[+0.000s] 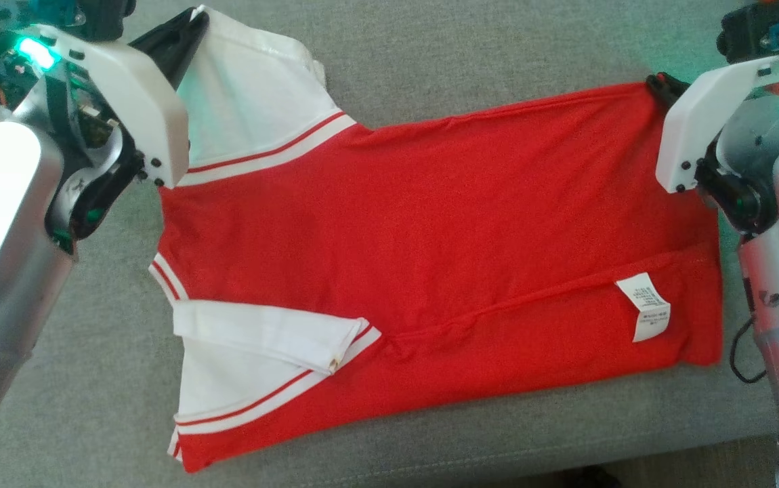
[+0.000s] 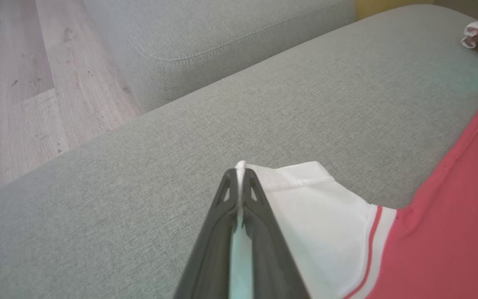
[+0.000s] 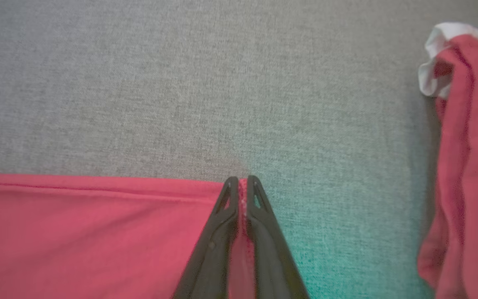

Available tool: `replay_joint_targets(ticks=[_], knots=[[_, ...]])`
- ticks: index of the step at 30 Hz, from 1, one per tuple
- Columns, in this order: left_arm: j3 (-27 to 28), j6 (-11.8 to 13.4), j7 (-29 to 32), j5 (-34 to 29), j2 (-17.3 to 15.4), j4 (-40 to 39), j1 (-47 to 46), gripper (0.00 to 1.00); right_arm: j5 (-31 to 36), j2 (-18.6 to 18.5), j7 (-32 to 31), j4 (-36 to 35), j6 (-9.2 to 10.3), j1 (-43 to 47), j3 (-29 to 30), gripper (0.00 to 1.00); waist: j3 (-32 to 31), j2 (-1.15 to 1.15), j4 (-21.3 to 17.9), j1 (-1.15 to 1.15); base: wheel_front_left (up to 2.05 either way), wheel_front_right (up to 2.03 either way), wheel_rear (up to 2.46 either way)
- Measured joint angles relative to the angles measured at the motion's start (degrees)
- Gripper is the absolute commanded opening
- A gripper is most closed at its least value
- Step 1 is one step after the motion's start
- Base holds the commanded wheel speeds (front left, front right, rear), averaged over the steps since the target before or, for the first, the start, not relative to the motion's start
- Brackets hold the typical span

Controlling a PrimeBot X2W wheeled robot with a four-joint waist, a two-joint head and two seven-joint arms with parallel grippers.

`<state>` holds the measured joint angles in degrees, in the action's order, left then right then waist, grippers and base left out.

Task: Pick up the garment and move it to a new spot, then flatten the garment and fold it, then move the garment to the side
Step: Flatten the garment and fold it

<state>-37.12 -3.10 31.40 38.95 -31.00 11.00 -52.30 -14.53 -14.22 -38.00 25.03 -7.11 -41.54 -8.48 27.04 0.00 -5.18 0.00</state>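
Garment (image 1: 430,237) lies spread across the grey sofa cushion (image 1: 484,54), red body and white sleeves, with a care label (image 1: 645,306) showing near the hem. Left gripper (image 2: 240,174) is clamped tight on the far white sleeve's edge, with fabric pinched between its fingers. Right gripper (image 3: 242,185) is closed on the far red hem corner. Beyond that corner, a second red-and-white cloth (image 3: 467,145) sits bunched on the cushion.
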Motion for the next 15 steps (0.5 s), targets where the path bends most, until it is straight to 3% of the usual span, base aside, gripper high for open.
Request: replay_joint_targets(ticks=[15], knots=[[0.02,-0.03,-5.8,0.49,0.8,0.69,2.96,0.0,2.96,0.88,10.33,5.14,0.0,0.18,2.77,0.0,-7.16,0.0,1.68,0.0,0.0,0.0,0.0]])
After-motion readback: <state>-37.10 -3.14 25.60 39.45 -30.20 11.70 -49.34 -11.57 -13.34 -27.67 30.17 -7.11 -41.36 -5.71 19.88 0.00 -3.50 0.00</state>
